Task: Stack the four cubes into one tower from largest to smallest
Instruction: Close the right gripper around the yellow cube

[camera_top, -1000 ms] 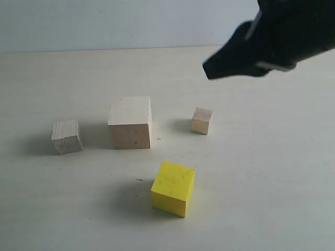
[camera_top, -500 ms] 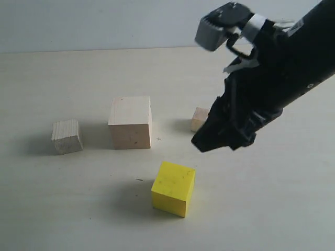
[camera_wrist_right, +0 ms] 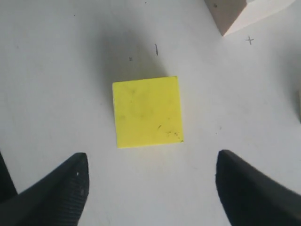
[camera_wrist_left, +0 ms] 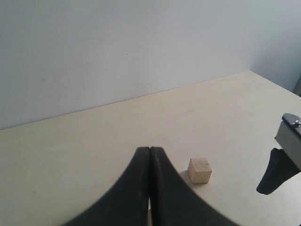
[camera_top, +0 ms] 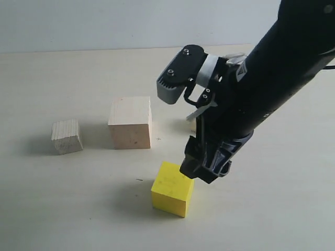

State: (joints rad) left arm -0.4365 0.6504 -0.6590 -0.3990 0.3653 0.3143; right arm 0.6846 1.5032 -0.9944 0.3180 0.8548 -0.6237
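The four cubes stand apart on the table. In the exterior view the large pale cube (camera_top: 130, 122) is at centre left, the medium pale cube (camera_top: 66, 136) is to its left, and the yellow cube (camera_top: 172, 188) is nearest. Only a sliver of the small pale cube (camera_top: 192, 125) shows behind the right arm; the left wrist view shows the small cube (camera_wrist_left: 200, 170) whole. My right gripper (camera_top: 203, 170) hangs open just above and beside the yellow cube (camera_wrist_right: 147, 111), which lies ahead of the gripper's (camera_wrist_right: 151, 162) spread fingers. My left gripper (camera_wrist_left: 150, 149) is shut and empty.
A corner of the large pale cube (camera_wrist_right: 228, 14) shows at the edge of the right wrist view. The pale table (camera_top: 272, 209) runs back to a plain wall. Part of the right arm (camera_wrist_left: 282, 160) enters the left wrist view.
My right arm has come down from the upper right toward the yellow cube, and its jaws have gone from shut to wide open. The cubes have not moved.
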